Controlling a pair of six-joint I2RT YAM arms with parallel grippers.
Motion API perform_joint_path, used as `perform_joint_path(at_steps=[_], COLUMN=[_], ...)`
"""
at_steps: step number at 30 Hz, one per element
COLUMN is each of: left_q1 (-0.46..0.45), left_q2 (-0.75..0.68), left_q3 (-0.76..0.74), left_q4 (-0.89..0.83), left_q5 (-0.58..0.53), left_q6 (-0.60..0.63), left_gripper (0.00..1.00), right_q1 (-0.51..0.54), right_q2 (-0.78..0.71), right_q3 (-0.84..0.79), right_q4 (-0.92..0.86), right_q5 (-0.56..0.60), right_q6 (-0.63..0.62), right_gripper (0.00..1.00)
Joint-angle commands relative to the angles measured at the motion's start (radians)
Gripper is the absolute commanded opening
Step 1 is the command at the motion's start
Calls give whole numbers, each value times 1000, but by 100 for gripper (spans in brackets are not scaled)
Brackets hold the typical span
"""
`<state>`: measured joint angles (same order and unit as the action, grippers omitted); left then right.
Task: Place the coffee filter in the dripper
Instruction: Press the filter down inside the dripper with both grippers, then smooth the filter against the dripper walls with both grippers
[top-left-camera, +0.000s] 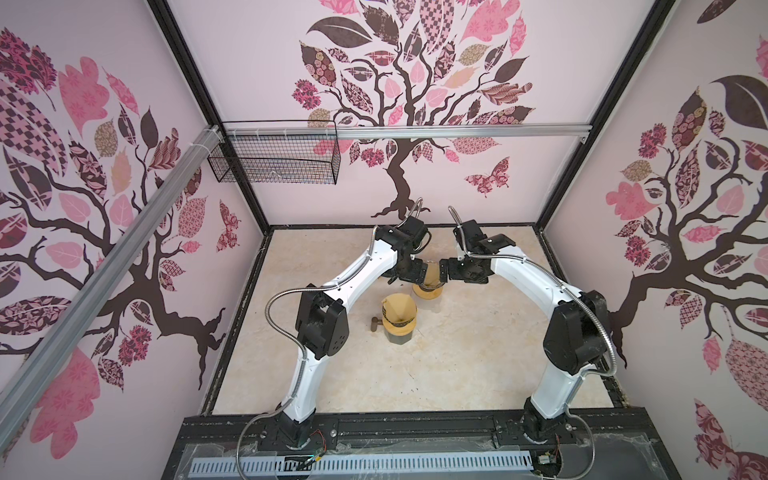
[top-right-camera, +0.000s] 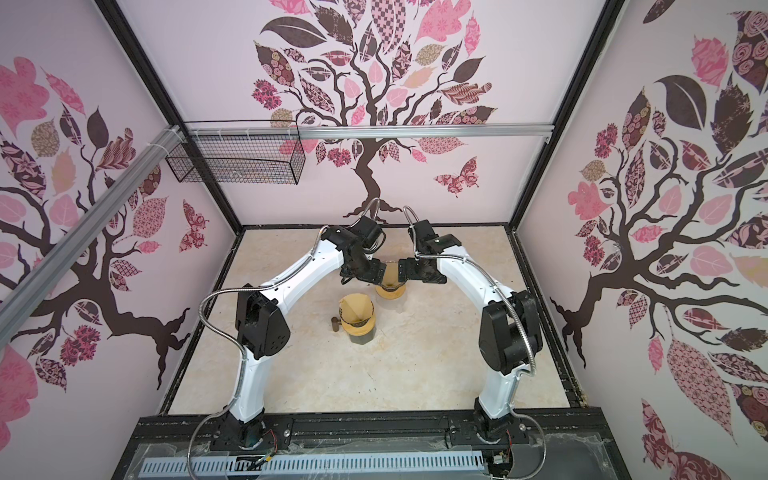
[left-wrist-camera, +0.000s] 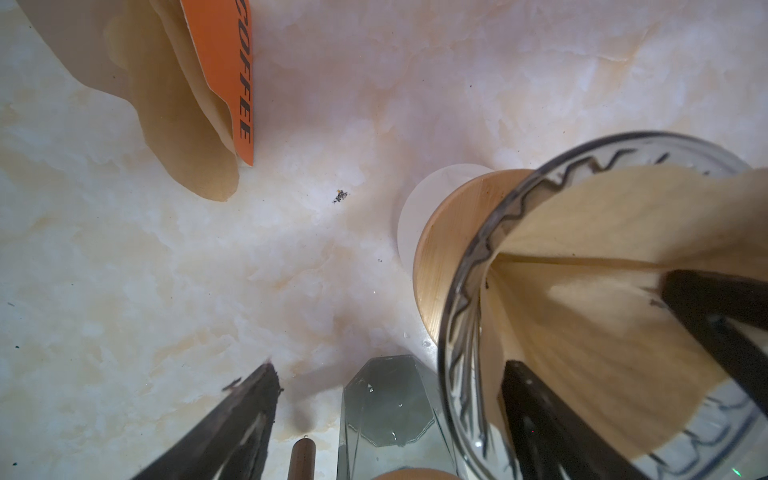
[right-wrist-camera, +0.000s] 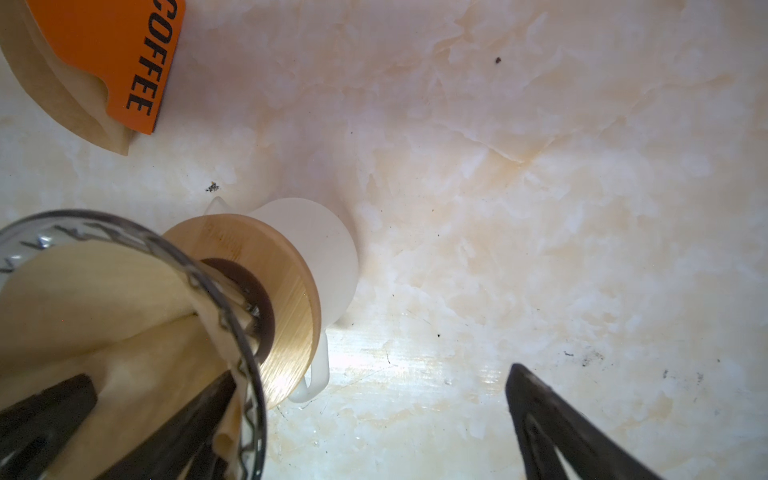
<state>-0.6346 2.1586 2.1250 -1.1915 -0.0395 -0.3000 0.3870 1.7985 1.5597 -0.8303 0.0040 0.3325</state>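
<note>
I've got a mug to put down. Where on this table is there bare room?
The table is bare from the glass jar to the front rail, between the arm bases, and right of the dripper. Crowded mid-table: left gripper and right gripper meet over the dripper, jar close by.

Two arms, left arm (top-left-camera: 305, 376) and right arm (top-left-camera: 550, 392), are built of smooth white curved links joined by black housings. The elbow housing (top-left-camera: 324, 328) is a rounded black block dotted with small holes. A ribbed silver conduit (top-left-camera: 269, 309) loops outside each arm. The black base (top-left-camera: 293, 432) carries thin red wires. The claw fingers (left-wrist-camera: 232, 428) are black and taper to points.
</note>
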Motion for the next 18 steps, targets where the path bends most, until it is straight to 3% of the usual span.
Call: perform_joint_path(at_steps=[1, 18], left_q1=[11, 29], left_q2=[-39, -121], left_q3=[-11, 26], left_q4=[0, 14], left_q5=[14, 103], left_q6=[-11, -26], left_gripper=[87, 89], right_q1=[4, 3], right_q2=[32, 25], right_q3=[2, 20], right_q4=[-18, -27], right_q5=[17, 20], right_q6=[-15, -15], right_gripper=[100, 100])
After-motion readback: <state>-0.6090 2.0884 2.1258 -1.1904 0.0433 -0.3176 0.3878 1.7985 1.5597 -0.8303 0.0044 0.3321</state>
